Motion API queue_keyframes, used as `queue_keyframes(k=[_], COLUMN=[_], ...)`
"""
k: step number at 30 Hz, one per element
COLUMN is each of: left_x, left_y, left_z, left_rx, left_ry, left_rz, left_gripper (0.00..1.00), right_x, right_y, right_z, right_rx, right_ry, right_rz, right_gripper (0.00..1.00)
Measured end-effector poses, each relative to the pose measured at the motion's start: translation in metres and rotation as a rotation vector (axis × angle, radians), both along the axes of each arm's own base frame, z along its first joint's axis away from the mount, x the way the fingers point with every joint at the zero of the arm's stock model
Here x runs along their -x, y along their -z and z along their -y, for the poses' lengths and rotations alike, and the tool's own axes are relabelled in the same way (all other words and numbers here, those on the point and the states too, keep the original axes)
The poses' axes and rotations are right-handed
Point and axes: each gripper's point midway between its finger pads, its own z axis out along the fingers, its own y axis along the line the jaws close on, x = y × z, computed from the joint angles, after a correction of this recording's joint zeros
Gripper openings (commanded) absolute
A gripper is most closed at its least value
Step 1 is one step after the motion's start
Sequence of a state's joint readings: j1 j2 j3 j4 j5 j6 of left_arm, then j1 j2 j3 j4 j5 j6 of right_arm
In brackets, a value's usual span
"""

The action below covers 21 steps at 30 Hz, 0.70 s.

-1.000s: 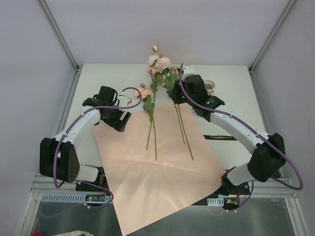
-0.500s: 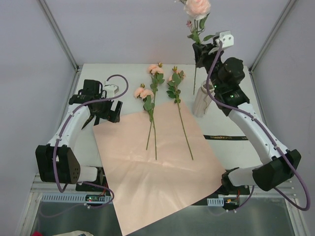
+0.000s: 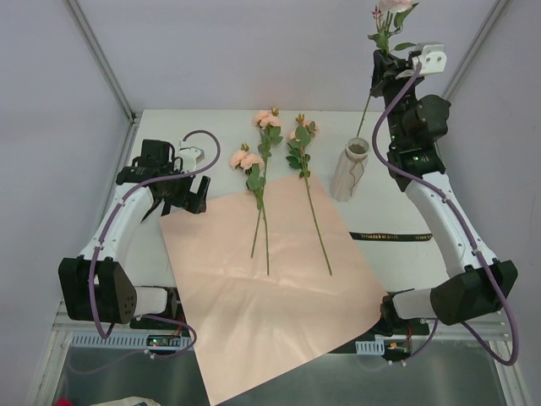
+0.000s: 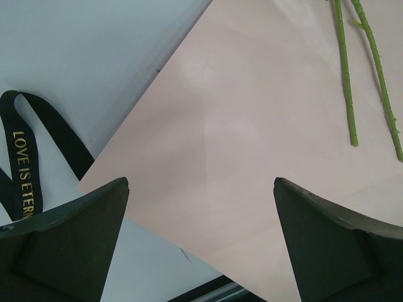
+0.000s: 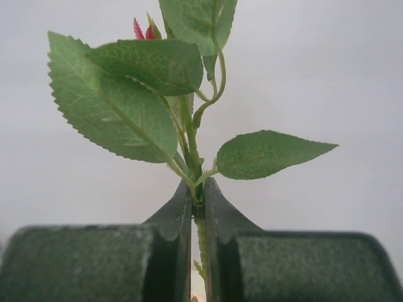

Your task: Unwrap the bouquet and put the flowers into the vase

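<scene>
My right gripper [image 3: 387, 74] is raised high at the back right, shut on the green stem of one rose [image 3: 394, 5]. In the right wrist view its jaws [image 5: 197, 189] pinch the stem just under the leaves [image 5: 119, 107]. The stem's lower end hangs a little above and behind the off-white vase [image 3: 349, 172]. Three more flowers [image 3: 267, 123] lie with their stems across the unfolded pink paper [image 3: 270, 288]. Near the paper's left corner [image 4: 208, 126], my left gripper [image 3: 181, 197] stands wide open [image 4: 201, 182] and holds nothing.
A black ribbon with gold letters [image 3: 389, 238] lies on the table right of the paper. Another black lettered ribbon [image 4: 25, 163] shows beside the paper's corner in the left wrist view. The enclosure's walls and frame posts stand close around the table.
The right arm has lifted one rose from the table, up and to the right, to above the vase. The left gripper has opened wider and hardly moved.
</scene>
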<state>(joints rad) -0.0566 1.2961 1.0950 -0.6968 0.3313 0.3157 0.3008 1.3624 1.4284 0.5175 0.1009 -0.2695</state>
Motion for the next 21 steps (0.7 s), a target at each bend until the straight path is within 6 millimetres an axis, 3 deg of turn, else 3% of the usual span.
queue_keyframes(k=[3,9,12,15,17,19,21], left_x=[0.001,0.003,0.003,0.003,0.003,0.003,0.003], left_y=[0.001,0.001,0.0,-0.001,-0.001,-0.001,-0.001], left_z=[0.0,-0.001,-0.001,-0.001,-0.001,-0.001,-0.001], left_rx=[-0.001,-0.004,-0.005,-0.004,-0.004,-0.004,-0.004], left_ry=[0.002,0.006,0.007,0.007,0.007,0.007,0.007], left_rz=[-0.001,0.001,0.007,0.011,0.011,0.011,0.011], left_gripper=[0.99,0.99,0.99,0.99,0.99,0.99,0.99], right_x=[-0.005,-0.017,-0.016,-0.011,-0.007,-0.003,0.003], right_y=[0.018,0.088,0.12,0.136,0.14,0.14,0.142], right_z=[0.0,0.0,0.002,0.004,0.006,0.006,0.008], right_rx=[0.006,0.038,0.05,0.046,0.035,0.017,-0.001], right_ry=[0.004,0.024,0.032,0.036,0.034,0.029,0.026], right_rz=[-0.023,-0.154,-0.216,-0.247,-0.253,-0.255,-0.257], right_gripper=[0.01,0.01,0.01,0.02,0.17,0.43,0.5])
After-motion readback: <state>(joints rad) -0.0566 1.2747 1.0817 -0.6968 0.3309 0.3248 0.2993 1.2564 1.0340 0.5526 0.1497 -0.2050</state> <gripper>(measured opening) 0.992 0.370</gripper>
